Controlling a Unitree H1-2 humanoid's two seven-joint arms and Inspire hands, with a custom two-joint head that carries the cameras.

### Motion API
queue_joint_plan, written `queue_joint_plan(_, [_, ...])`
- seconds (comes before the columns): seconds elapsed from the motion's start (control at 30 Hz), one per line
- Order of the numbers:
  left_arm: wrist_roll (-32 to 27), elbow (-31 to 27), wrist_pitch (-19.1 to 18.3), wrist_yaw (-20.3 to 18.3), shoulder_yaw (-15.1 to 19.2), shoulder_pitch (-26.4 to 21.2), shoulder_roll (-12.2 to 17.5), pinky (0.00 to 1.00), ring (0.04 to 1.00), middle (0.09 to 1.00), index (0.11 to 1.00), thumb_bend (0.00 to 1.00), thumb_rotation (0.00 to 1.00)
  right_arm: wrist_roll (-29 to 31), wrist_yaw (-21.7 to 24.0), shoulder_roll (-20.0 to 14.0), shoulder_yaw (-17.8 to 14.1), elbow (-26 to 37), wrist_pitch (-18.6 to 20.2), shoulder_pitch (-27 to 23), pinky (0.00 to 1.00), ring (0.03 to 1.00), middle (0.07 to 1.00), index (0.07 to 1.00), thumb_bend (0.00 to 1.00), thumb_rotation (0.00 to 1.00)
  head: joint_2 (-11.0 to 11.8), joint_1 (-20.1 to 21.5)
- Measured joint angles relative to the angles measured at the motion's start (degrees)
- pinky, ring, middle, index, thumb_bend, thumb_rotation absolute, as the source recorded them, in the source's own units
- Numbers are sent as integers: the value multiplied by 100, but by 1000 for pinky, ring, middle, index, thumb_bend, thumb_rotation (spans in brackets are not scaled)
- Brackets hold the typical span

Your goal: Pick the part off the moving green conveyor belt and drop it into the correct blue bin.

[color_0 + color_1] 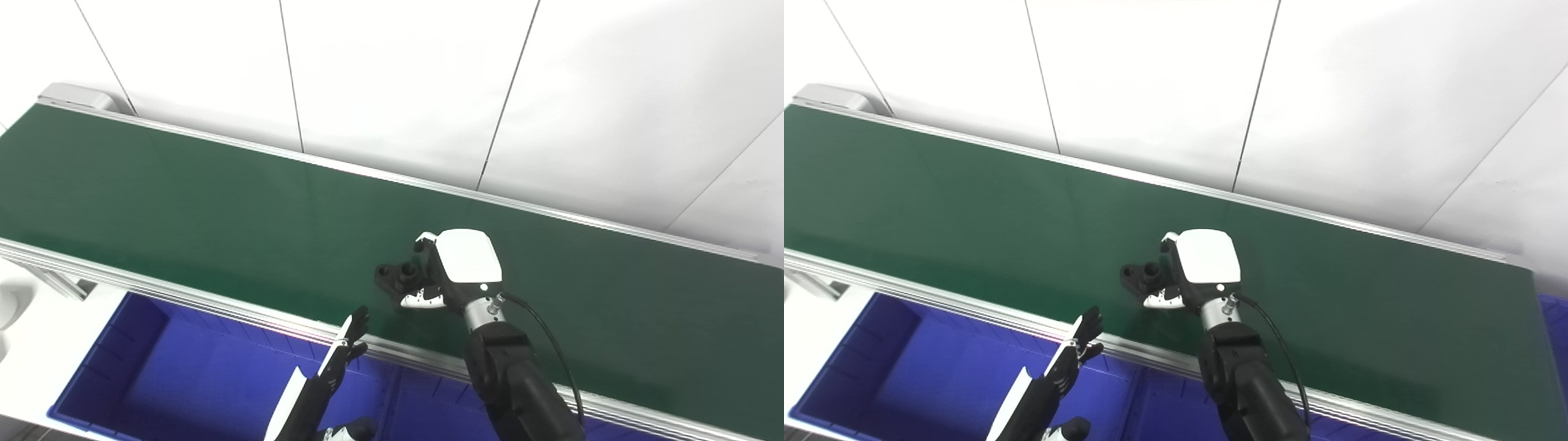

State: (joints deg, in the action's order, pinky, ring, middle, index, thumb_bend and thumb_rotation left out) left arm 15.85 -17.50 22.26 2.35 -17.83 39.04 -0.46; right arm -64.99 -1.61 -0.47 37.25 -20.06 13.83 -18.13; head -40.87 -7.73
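Observation:
A black part [392, 275] with round holes lies on the green conveyor belt [184, 202], near its front edge. My right hand [462, 257] is over the part's right end, fingers above it and thumb below it, closed around it; the part's left end sticks out of the hand. It also shows in the right eye view [1138, 274]. My left hand [340, 358] is open and empty, fingers straight, raised over the blue bin [184, 380] just in front of the belt's rail.
The blue bin sits below the belt's front aluminium rail [184, 294]; a second blue bin [422, 410] adjoins it on the right. Another blue edge [1557, 312] shows past the belt's right end. A white panelled wall [392, 79] stands behind the belt.

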Motion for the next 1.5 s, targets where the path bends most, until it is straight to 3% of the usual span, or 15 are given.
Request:
queue_joint_plan(0.07, [3,-15,-14,-1,-9,5,-3,927,986,1000,1000,686,894,76,-109,-6,0,-23,0,11,187,263,397,634,631,379,-9,0])
queue_joint_plan(0.13, [29,-26,-16,-1,-16,6,-5,936,990,1000,1000,678,889,171,-132,-7,1,-32,0,17,148,207,309,517,534,214,-18,0])
queue_joint_plan(0.23, [66,-34,-24,-1,-28,10,-15,945,995,1000,1000,674,886,399,-174,7,51,-32,-23,103,126,178,264,482,510,164,-26,9])
queue_joint_plan(0.33, [81,-36,-27,-1,-30,7,-25,937,992,1000,1000,671,893,612,-267,47,66,-22,-29,142,148,213,301,483,507,135,-26,9])
queue_joint_plan(0.43, [103,-37,-36,-1,-29,9,-25,945,996,1000,1000,666,895,726,-269,44,142,-23,-30,150,150,213,420,494,521,16,-44,17])
queue_joint_plan(0.9, [65,-82,-161,-25,-20,7,-9,946,992,1000,1000,675,902,747,-290,27,301,24,2,178,172,249,403,515,520,0,-70,131])
queue_joint_plan(1.03, [60,-147,-216,-39,-5,9,-9,946,987,1000,1000,670,899,748,-297,-2,299,97,12,227,143,209,393,509,516,0,-105,219])
queue_joint_plan(1.07, [47,-157,-217,-48,-3,9,-8,950,988,1000,1000,664,892,751,-317,-11,297,141,12,256,138,200,444,489,522,0,-132,298])
queue_joint_plan(1.27, [-89,-183,-217,-67,45,27,43,966,989,1000,1000,661,893,690,-328,-116,344,842,12,673,101,156,469,478,524,0,-220,571])
queue_joint_plan(1.5, [-284,-294,-258,-100,157,24,199,993,996,1000,1000,706,928,458,723,-363,376,2063,251,1083,95,149,469,482,524,0,-343,1124])
